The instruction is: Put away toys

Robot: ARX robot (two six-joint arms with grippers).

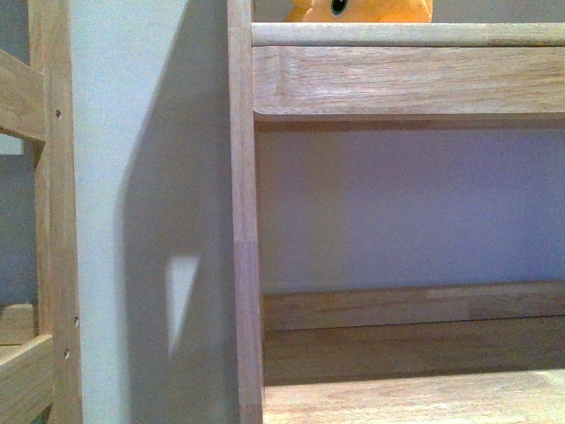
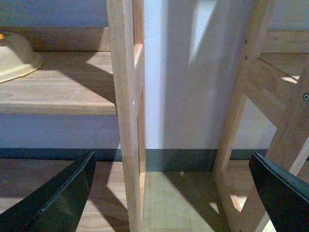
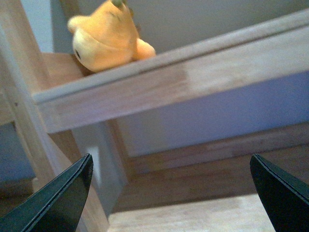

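Note:
An orange-yellow plush toy lies on the upper wooden shelf, near the shelf's corner post. In the front view only its lower part shows above the shelf's front rail. My right gripper is open and empty, below the shelf and apart from the toy. My left gripper is open and empty, facing a wooden upright and the floor. Neither gripper shows in the front view.
A second wooden frame stands left of the shelf unit, with white wall between. A lower shelf board runs below. In the left wrist view a pale yellow bowl-like object sits on a shelf.

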